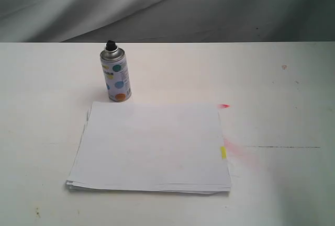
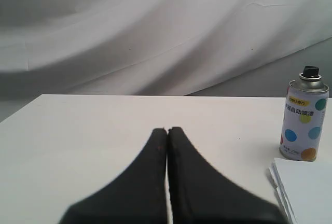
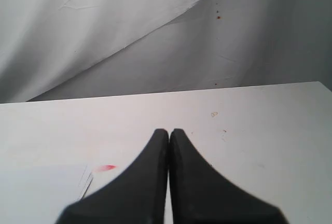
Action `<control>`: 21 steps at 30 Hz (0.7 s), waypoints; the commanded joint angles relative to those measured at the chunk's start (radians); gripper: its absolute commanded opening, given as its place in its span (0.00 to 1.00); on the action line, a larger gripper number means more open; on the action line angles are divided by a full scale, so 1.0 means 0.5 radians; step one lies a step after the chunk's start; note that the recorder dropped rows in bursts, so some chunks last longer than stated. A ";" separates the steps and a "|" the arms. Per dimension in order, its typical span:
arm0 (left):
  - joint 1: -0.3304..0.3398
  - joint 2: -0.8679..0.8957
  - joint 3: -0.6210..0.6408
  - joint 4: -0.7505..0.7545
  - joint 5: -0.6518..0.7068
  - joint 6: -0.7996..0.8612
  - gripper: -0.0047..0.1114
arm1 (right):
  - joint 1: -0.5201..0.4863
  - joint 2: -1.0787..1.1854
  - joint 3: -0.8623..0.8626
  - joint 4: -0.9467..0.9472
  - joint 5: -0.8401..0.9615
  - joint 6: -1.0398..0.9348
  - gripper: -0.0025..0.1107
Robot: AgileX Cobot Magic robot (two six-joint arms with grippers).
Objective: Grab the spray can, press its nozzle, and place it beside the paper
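The spray can (image 1: 115, 75) stands upright on the white table just behind the far left corner of the paper (image 1: 152, 147); its black nozzle (image 1: 110, 44) caps the silver dome. In the left wrist view the spray can (image 2: 305, 117) stands ahead and off to one side of my left gripper (image 2: 167, 129), which is shut with nothing in it; a corner of the paper (image 2: 303, 190) shows below the can. My right gripper (image 3: 169, 130) is shut and empty too, with a corner of the paper (image 3: 41, 193) beside it. Neither gripper appears in the exterior view.
A red paint smear (image 1: 224, 105) marks the table at the paper's far right corner, with a fainter pink haze (image 1: 246, 155) beside its yellow edge mark (image 1: 223, 152). Grey cloth (image 1: 167, 6) hangs behind the table's far edge.
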 commanded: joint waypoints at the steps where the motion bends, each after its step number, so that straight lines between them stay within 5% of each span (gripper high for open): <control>1: 0.003 -0.006 0.010 0.001 -0.003 -0.002 0.05 | -0.017 0.003 0.005 -0.027 -0.020 0.001 0.02; 21: 0.003 0.089 -0.024 -0.008 -0.007 -0.128 0.05 | -0.017 0.003 0.005 -0.027 -0.020 0.001 0.02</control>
